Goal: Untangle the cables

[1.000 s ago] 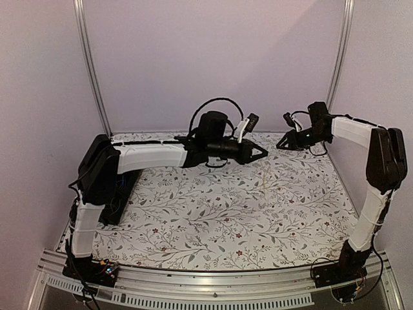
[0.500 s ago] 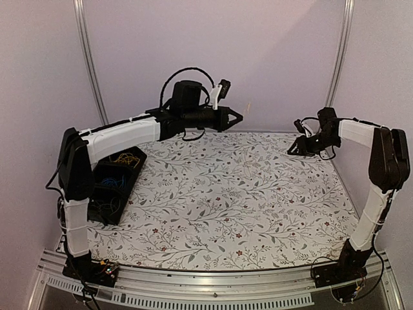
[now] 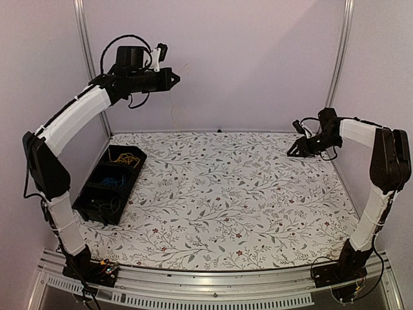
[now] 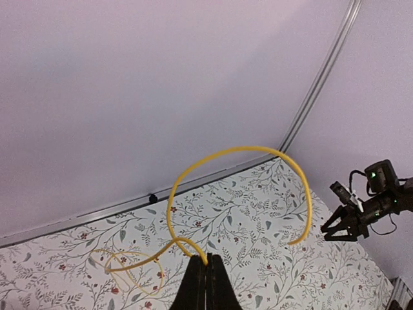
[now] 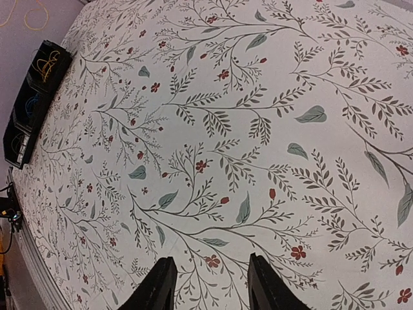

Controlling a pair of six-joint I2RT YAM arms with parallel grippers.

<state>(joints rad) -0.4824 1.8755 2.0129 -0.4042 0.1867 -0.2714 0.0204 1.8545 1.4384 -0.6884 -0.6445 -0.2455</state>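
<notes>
My left gripper is raised high at the back left, shut on a thin yellow cable that dangles against the wall. In the left wrist view the closed jaws pinch the yellow cable, which arcs up in a big loop, with a thinner loop trailing at lower left. More yellow wires and blue wires lie in the black tray. My right gripper is open and empty, low over the table at the back right; its fingers show only the floral cloth between them.
The black tray with compartments stands along the left edge of the floral tablecloth and also shows in the right wrist view. Purple walls and metal frame posts close in the back and sides.
My left arm has swung from the table's back middle up and to the left, lifting the yellow cable high. My right gripper shifted slightly right, then stayed put.
</notes>
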